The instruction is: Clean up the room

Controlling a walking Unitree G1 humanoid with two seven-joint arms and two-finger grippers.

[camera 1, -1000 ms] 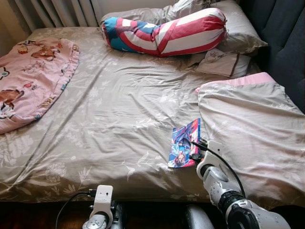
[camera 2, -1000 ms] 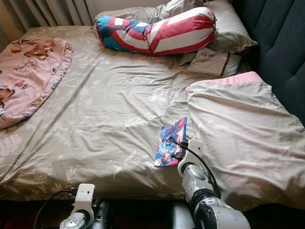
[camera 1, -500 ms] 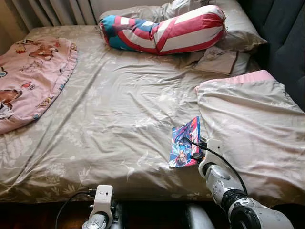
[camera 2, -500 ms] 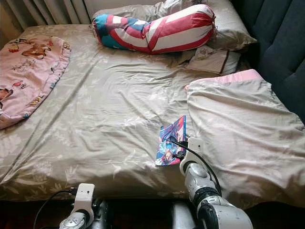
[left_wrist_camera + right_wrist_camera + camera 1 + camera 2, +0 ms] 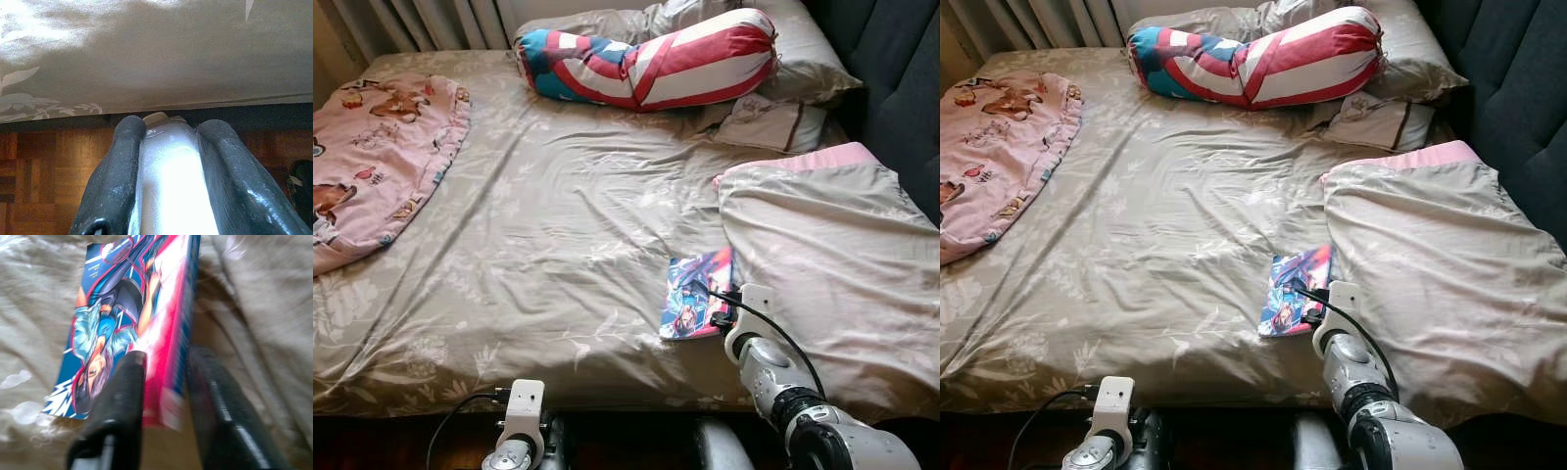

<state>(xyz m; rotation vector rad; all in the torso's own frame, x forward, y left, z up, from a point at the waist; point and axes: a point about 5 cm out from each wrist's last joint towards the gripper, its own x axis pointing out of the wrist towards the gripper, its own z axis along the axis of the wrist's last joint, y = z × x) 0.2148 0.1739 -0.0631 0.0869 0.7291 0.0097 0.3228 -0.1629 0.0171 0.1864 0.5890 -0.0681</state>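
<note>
**Right hand at a book at the bed's near edge**

The right hand (image 5: 164, 382) was at the near edge of the bed (image 5: 538, 245), toward its right side, with its two black fingers (image 5: 120, 396) open at the right long edge of a thin, brightly illustrated book (image 5: 695, 294). In the right wrist view one finger lay on the cover while the other was beside the spine, so the book was not pinched between them. The book rested on the beige floral sheet, just beside the folded-back duvet (image 5: 832, 255), whose pink lining showed along its far edge.

At the far edge of the bed a long red, white and blue bolster (image 5: 651, 59) leaned against grey pillows (image 5: 803, 59), with a smaller cushion (image 5: 769, 125) in front of them. A pink blanket with cartoon prints (image 5: 377, 157) covered the far left corner.

The left hand (image 5: 166, 176) hung low below the near edge of the bed, over wooden parquet floor (image 5: 44, 166). Its fingers pressed against a pale, smooth object (image 5: 171, 181) that I could not identify.
</note>
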